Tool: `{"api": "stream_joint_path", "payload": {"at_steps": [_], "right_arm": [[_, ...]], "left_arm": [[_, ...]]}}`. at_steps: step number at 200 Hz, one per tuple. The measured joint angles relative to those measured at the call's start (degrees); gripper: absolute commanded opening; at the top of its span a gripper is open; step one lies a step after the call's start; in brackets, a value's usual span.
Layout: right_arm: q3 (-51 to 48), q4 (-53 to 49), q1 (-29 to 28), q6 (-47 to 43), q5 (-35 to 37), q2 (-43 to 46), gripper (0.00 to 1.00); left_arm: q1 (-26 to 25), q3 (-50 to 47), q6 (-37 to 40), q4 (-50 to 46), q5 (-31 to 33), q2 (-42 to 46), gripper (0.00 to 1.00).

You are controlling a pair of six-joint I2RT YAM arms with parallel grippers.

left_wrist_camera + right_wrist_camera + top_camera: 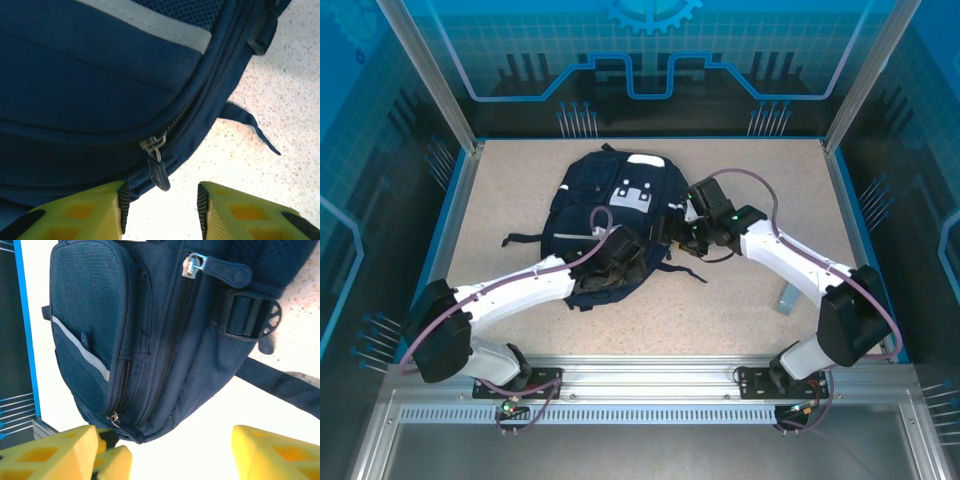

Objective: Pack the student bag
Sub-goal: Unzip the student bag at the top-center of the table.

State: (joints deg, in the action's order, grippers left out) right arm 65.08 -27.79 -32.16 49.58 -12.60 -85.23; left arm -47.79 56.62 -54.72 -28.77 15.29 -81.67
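**Workpiece position.** The student bag [610, 185] lay flat on the table [750, 300], about midway between the left and right edges and nearer the far edge than the near edge. Its end with the white patch [645, 160] pointed toward the far edge. A loose dark strap [525, 239] trailed from it toward the left edge.

**Left end effector.** In the top view, the left gripper [620, 255] rested over the near part of the bag. In the left wrist view, the left gripper [161, 200] had its jaws apart with a clear gap between the two yellow-green fingers [85, 215]. Nothing was clamped between them. A zipper pull [159, 172] hung from the bag's curved zipper line just above that gap, closer to the finger on the left of that view. Whether the pull touched that finger could not be determined. A grey reflective stripe [150, 22] crossed the blue fabric above.

**Right end effector.** In the top view, the right gripper [685, 235] was at the side of the bag facing the right edge of the table. In the right wrist view, the right gripper [177, 442] had its jaws wide apart and held nothing. The bag's side pocket [90, 315] and two zipper lines lay just beyond the fingers. A metal slider [194, 264] sat at the far end of the longer zipper. A plastic buckle [250, 315] sat beside it.
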Motion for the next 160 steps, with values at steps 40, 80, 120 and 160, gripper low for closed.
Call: {"api": "stream_joint_path", "payload": {"at_steps": [40, 80, 120, 160], "right_arm": [[-3.08, 0.04, 0.74, -0.55, 1.09, 3.50, 0.81], [-3.50, 0.00, 1.20, -0.55, 1.62, 3.76, 0.81], [-3.50, 0.00, 1.20, -0.52, 1.57, 3.76, 0.80], [-3.50, 0.02, 1.20, -0.50, 1.40, 3.63, 0.80]], "left_arm": [[0.00, 2.51, -1.38, -2.27, 2.29, -3.98, 0.39], [-0.02, 3.21, -3.06, -4.13, 3.58, -5.35, 0.27], [-0.02, 3.23, -3.87, -5.18, 4.33, -5.33, 0.21], [-0.02, 3.93, -3.43, -5.57, 4.42, -5.79, 0.19]]}}
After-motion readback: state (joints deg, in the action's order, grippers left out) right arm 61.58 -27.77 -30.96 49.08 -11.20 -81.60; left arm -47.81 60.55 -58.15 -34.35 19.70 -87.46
